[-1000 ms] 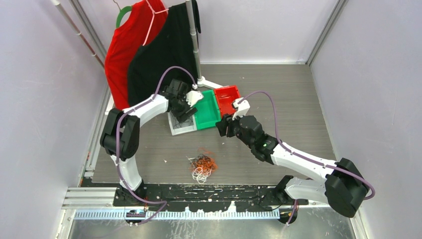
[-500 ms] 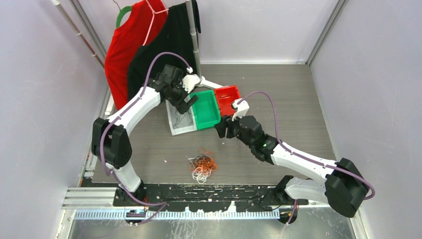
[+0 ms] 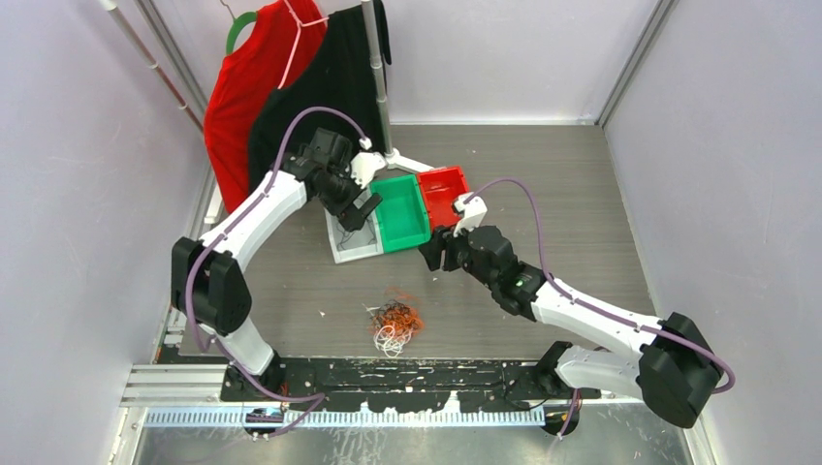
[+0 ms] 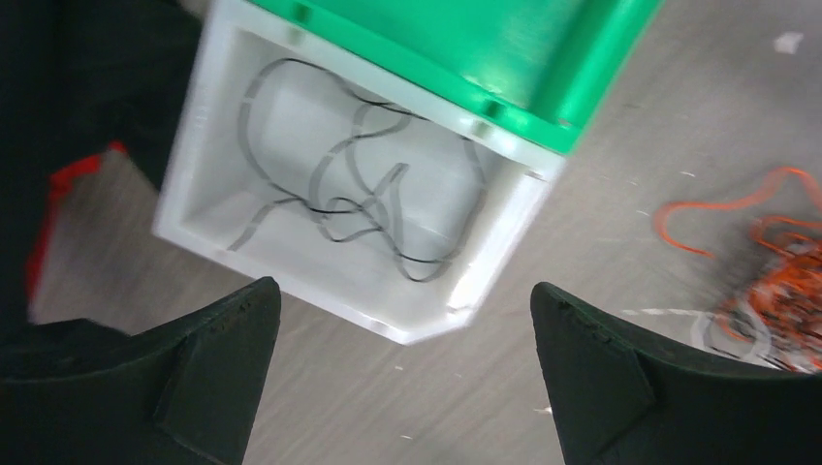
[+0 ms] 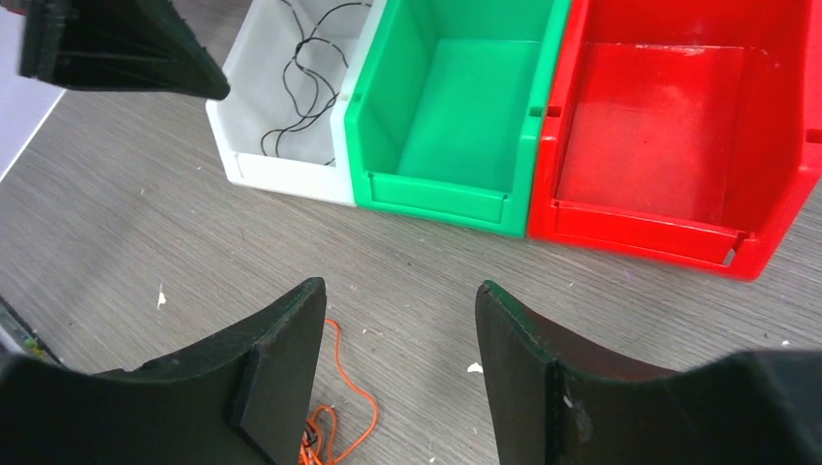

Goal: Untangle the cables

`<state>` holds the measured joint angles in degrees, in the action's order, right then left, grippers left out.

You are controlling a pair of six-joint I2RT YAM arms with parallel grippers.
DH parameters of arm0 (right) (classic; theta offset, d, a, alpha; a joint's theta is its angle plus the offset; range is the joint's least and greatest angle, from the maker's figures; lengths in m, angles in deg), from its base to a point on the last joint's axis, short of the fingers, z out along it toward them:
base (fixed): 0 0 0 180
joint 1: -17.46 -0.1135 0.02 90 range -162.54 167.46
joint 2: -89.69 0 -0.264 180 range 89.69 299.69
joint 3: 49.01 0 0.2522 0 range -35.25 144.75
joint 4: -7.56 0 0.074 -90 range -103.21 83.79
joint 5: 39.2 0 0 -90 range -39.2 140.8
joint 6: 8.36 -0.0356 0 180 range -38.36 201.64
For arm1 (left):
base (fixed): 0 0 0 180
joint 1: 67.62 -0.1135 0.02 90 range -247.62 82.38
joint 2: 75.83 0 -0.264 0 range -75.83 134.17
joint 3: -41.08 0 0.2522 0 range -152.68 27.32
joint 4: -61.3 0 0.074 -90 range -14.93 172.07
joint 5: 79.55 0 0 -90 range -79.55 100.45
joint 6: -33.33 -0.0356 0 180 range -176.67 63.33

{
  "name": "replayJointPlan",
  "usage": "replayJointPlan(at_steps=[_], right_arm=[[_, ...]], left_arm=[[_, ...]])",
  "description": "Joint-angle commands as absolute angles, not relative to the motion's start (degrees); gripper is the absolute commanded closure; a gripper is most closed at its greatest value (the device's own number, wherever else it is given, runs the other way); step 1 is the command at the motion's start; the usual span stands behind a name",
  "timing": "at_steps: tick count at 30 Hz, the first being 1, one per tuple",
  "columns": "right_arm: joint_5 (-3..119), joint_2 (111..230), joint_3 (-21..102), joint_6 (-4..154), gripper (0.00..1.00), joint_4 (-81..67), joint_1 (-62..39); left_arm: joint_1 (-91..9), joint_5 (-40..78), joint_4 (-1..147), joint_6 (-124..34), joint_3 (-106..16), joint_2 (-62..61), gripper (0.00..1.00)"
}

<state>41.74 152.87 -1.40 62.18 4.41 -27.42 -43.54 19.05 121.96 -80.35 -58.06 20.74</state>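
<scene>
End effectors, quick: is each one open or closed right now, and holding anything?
Left end effector: open, holding nothing, by the white bin.
Right end effector: open, holding nothing, in front of the green bin.

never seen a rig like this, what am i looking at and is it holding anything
Two robot arms, bolted to a table, each end in a two-finger gripper. One picture looks down from above; the other two come from wrist cameras, so the dark shapes below are fingers. On it stand a white bin, green bin and red bin side by side, a black cable in the white one. Nearer the arms lies a snarl of orange, white and black cables. The left gripper and right gripper are open, holding nothing.
</scene>
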Motion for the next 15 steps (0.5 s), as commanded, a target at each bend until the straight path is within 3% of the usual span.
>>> replayJointPlan(at_steps=[1,7,15], right_arm=[[48.0,151.7,-1.86,61.08,0.38,7.24,-27.44],[50.57,152.64,-5.24,59.97,0.39,8.15,-29.19],[46.96,150.67,-8.91,58.5,0.41,8.25,-29.25]], left_arm=[[-43.62,33.03,130.54,-78.01,-59.21,14.3,0.02],[-38.01,43.87,131.05,-75.24,-44.0,7.39,0.12],[-29.11,45.3,125.13,-71.97,-34.48,7.19,0.23]])
